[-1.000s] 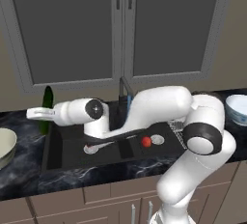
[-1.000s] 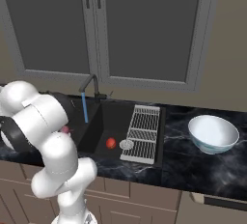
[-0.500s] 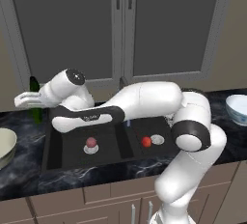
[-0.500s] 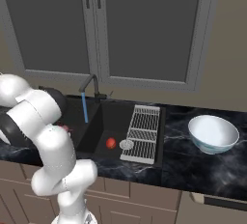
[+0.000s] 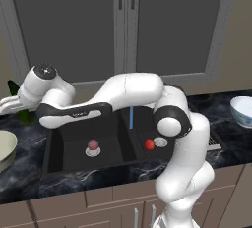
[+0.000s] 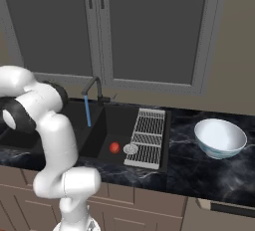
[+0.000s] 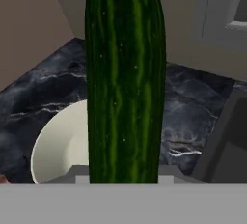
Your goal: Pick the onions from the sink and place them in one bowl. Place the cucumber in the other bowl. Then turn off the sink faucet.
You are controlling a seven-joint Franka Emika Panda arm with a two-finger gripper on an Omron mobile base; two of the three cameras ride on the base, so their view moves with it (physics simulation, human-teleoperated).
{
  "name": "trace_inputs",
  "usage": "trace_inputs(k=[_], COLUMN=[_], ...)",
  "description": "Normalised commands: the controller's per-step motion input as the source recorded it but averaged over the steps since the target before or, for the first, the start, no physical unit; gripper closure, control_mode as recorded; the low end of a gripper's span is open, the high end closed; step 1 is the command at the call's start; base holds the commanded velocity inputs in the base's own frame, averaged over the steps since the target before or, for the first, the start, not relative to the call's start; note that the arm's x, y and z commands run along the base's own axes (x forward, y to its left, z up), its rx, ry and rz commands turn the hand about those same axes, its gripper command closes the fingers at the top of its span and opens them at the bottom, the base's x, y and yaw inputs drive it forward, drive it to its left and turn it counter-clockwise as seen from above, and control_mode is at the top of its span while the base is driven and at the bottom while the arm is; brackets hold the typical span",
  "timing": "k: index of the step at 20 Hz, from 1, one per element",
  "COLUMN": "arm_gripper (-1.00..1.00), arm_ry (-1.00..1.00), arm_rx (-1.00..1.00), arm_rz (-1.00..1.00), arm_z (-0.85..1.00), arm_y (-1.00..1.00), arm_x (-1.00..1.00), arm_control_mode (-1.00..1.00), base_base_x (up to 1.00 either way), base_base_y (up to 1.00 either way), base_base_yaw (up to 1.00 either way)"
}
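Clearly the cucumber step is in hand: the two-finger gripper (image 5: 11, 103), reached far left past the black double-basin sink (image 5: 64, 143), is clamped on the dark green cucumber (image 7: 125, 78), which stands lengthwise up the hand view above the wide cream bowl (image 7: 60, 143) on the black marbled counter (image 7: 43, 85). Next, I judge, it must come over the bowl's beige inside and let go. Both onions wait in the sink, the dull pinkish-red ball (image 5: 92, 145) left, the bright red-orange ball (image 5: 149, 144) right, with the blue stream (image 5: 131, 118) running. Fingertips show on either side of the cucumber; the bowl's near rim is cut off.
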Motion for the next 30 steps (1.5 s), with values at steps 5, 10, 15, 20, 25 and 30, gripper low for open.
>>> trace_inputs(k=[5, 10, 15, 20, 25, 30], arm_gripper=[1.0, 1.0, 1.0, 1.0, 1.0, 1.0], arm_ry=[-0.14, -0.02, 0.0, 0.0, 0.0, 0.0], arm_rx=[-0.29, -0.3, -0.25, -0.23, -0.18, -0.01], arm_rz=[0.0, 0.0, 0.0, 0.0, 0.0, 0.0], arm_z=[0.0, -0.2, -0.37, -0.52, -0.5, 0.04], arm_y=[0.88, 0.59, 0.43, 0.3, 0.1, 0.22], arm_x=[-0.34, -0.08, 0.01, 0.23, 0.52, 0.61], arm_control_mode=[-1.0, -1.0, -1.0, -1.0, -1.0, -1.0], base_base_x=[0.0, 0.0, 0.0, 0.0, 0.0, 0.0], base_base_y=[0.0, 0.0, 0.0, 0.0, 0.0, 0.0], base_base_yaw=[0.0, 0.0, 0.0, 0.0, 0.0, 0.0])
